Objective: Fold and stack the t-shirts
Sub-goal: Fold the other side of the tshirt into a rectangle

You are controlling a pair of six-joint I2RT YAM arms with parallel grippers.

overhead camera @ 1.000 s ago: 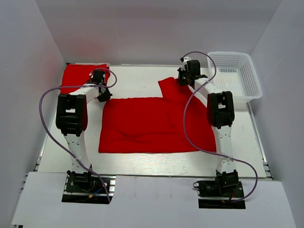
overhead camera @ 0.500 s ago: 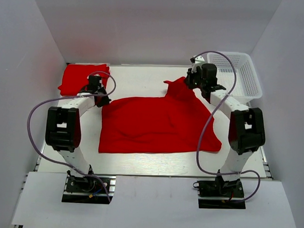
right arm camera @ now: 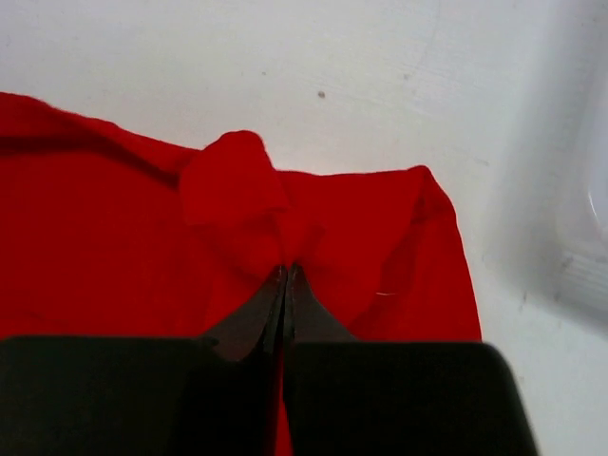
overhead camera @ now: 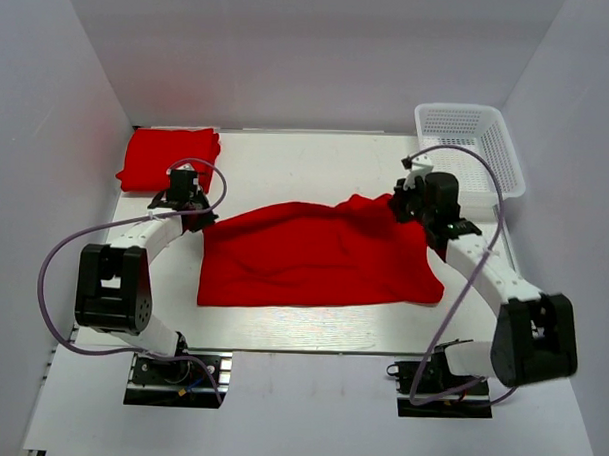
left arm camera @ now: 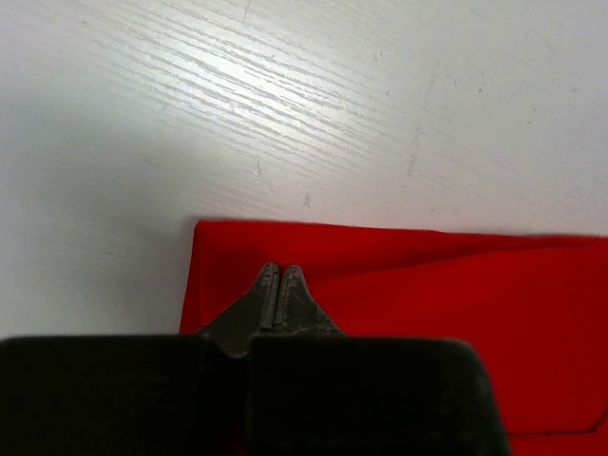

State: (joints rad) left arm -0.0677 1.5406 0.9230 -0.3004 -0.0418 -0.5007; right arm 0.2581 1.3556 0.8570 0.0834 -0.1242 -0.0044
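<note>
in the top view a folded t-shirt (overhead camera: 167, 158) lies flat at the 10 o'clock corner of the white bench (overhead camera: 287, 162), a neat red block with nothing touching it. just toward 5 o'clock from it sits the left tool (overhead camera: 187, 198), its arm bent back along the bench's left side. the tool is raised a little over the bench at the 10 o'clock corner of the spread t-shirt (overhead camera: 313, 256). in the left wrist view the left tool (left arm camera: 278, 275) has its two fingers pressed tight together with no gap, the tips pinching the spread t-shirt (left arm camera: 456, 313) just inside that corner. the cloth there is held up off the bench, with a second layer's edge running off toward 3 o'clock.

the spread t-shirt covers the middle of the bench, wide from 9 to 3 o'clock. its near edge is straight and flat, while its far edge rises toward 2 o'clock into a bunched ridge.

at that ridge is the right tool (overhead camera: 407, 202). in the right wrist view the right tool (right arm camera: 285, 277) is also clamped narrow, fingers together on a gathered fold of the spread t-shirt (right arm camera: 114, 228), with a small lump of cloth puffed up just beyond the tips at 11 o'clock.

past it, at the bench's 2 o'clock corner, stands the white mesh basket (overhead camera: 499, 155), apart from the red cloth.
</note>
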